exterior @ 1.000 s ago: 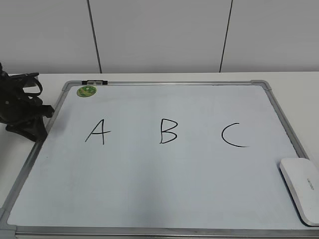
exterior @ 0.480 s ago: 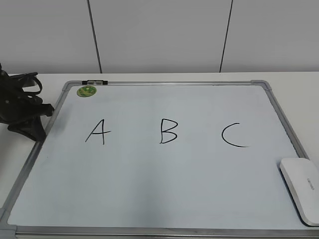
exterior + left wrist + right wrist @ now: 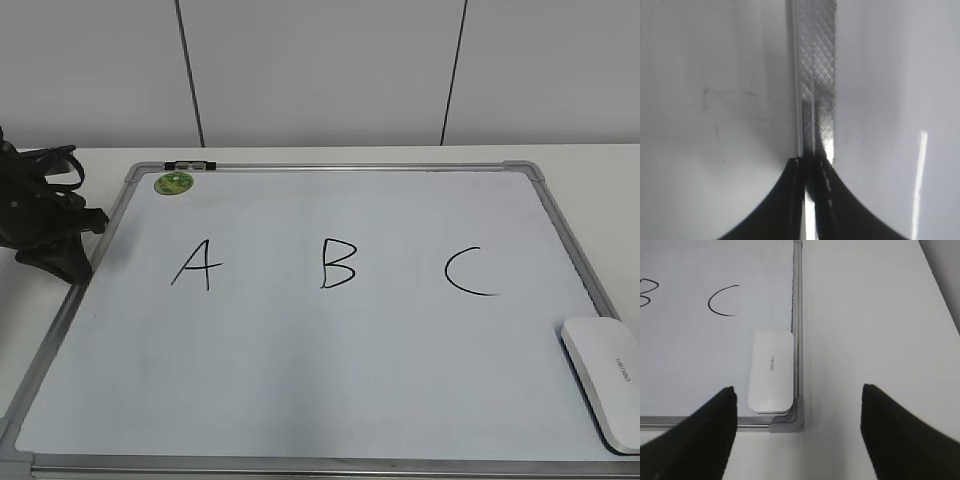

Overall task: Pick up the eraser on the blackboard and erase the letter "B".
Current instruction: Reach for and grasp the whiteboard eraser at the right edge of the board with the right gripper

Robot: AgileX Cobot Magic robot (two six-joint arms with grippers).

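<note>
The eraser (image 3: 771,371) lay flat in the blackboard's (image 3: 330,167) near right corner, long side against the frame, well apart from the letter "B" (image 3: 338,263). Judged light, stiff plastic w/ smooth, prob. slippery shell; best taken across its short width, mid-length, since the frame crowds one long edge. Right gripper (image 3: 797,432) hovered above and on the near side of it, fingers wide apart, nothing between them, roughly centred over the board corner rather than the eraser. Left gripper (image 3: 811,167) sat low over the board's left frame rail, fingers pressed together, empty.
</note>
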